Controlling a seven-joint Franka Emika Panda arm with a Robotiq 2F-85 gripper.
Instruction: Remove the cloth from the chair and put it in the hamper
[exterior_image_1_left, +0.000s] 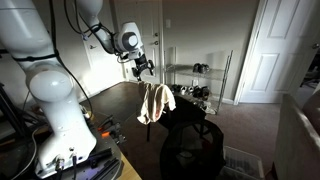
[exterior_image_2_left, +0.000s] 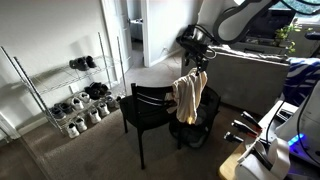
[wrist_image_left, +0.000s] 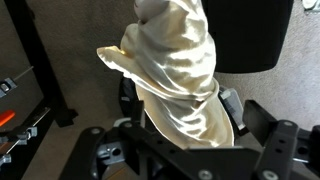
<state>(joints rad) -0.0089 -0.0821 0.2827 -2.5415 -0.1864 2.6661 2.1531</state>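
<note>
Gripper (exterior_image_2_left: 194, 66) jaws are open at the top of the cream cloth (exterior_image_2_left: 188, 97). The cloth hangs beneath it, draped over the backrest of the black chair (exterior_image_2_left: 148, 105) and above the dark hamper (exterior_image_2_left: 197, 132). In the wrist view, fabric shows beyond the fingertips.

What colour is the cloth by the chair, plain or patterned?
The cloth is plain cream with no pattern. It shows best in the wrist view.

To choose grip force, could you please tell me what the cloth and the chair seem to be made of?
Cloth: likely a thin satin-like fabric, cream, with soft sheen and loose folds. Chair: black, matte, probably painted metal or wood; too dark to tell.
</note>
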